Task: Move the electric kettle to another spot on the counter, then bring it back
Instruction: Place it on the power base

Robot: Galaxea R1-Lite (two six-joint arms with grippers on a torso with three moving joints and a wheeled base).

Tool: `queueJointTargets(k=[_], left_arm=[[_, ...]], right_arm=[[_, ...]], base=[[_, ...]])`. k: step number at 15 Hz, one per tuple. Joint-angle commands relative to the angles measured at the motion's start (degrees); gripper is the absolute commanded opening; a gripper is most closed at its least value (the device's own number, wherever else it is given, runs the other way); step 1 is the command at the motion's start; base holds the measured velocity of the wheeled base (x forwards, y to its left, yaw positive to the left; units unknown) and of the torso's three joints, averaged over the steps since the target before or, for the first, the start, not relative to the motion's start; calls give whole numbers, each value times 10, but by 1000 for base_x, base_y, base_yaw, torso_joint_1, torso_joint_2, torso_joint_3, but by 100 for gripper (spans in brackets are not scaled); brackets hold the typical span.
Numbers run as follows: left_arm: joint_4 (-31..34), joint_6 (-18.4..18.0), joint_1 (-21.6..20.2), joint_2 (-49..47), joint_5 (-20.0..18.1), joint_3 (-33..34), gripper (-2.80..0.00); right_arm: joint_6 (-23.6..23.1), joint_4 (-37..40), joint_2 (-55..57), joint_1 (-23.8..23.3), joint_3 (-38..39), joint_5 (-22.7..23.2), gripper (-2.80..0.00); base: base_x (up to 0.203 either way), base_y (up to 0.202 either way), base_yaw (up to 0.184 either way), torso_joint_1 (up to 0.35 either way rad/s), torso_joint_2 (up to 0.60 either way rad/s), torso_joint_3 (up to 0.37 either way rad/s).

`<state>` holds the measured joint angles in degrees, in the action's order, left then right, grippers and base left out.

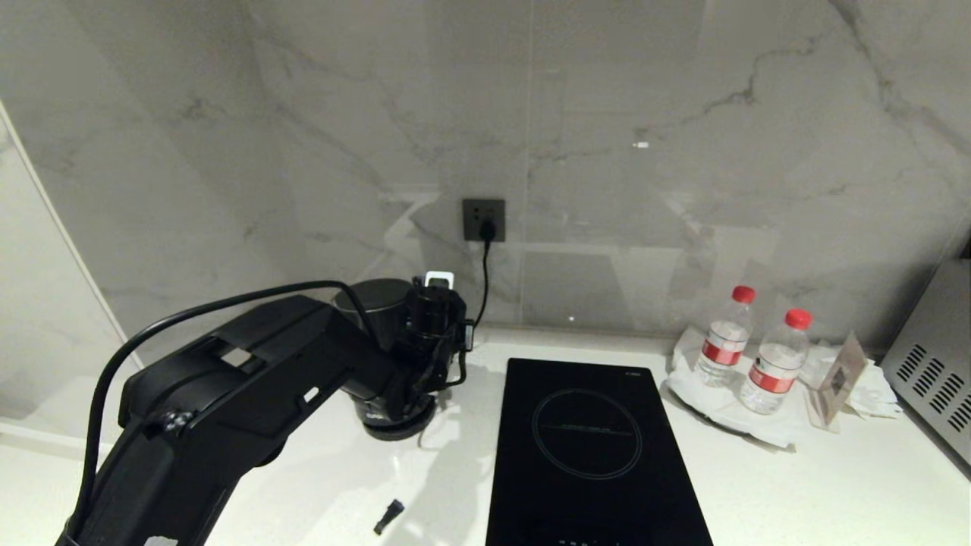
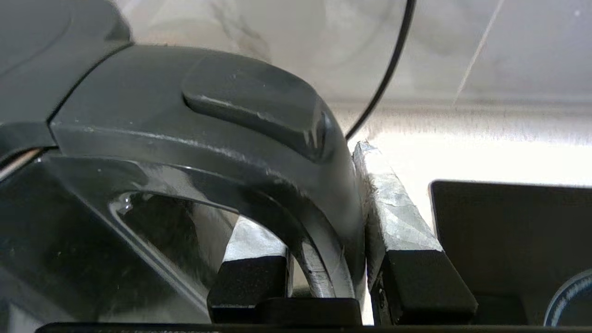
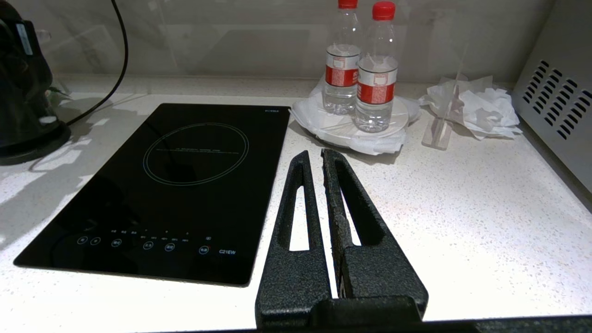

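The electric kettle (image 1: 373,302), glossy black with a grey lid, stands at the back left of the counter (image 1: 834,493) over its round base (image 1: 400,429); my left arm hides most of it. My left gripper (image 1: 444,364) is at the side nearest the hob, shut on the curved handle (image 2: 259,152). One finger (image 2: 252,249) sits inside the handle loop and the other finger (image 2: 397,217) presses its outer face. In the right wrist view the kettle (image 3: 21,88) shows at the far edge. My right gripper (image 3: 313,155) hovers shut and empty over the counter beside the hob.
A black glass hob (image 1: 592,447) is set in the counter's middle. Two red-capped water bottles (image 1: 726,337) stand on a white plate at back right, beside a clear sign stand (image 1: 838,383) and a metal appliance (image 1: 937,364). The kettle's cord (image 1: 483,273) runs up to a wall socket. A small black piece (image 1: 389,516) lies near the front.
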<state>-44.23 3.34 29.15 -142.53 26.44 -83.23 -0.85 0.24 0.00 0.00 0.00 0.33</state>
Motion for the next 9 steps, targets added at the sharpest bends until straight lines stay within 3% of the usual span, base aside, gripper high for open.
queueJointTargets(k=[1,9], left_arm=[[-2,3,6,6,2,13,-280],[0,18,25,24,4,29,-280]], right_arm=[[0,0,0,0,0,0,-280],[0,0,0,0,0,0,-280]], base=[[0,0,0,0,0,0],[0,0,0,0,0,0]])
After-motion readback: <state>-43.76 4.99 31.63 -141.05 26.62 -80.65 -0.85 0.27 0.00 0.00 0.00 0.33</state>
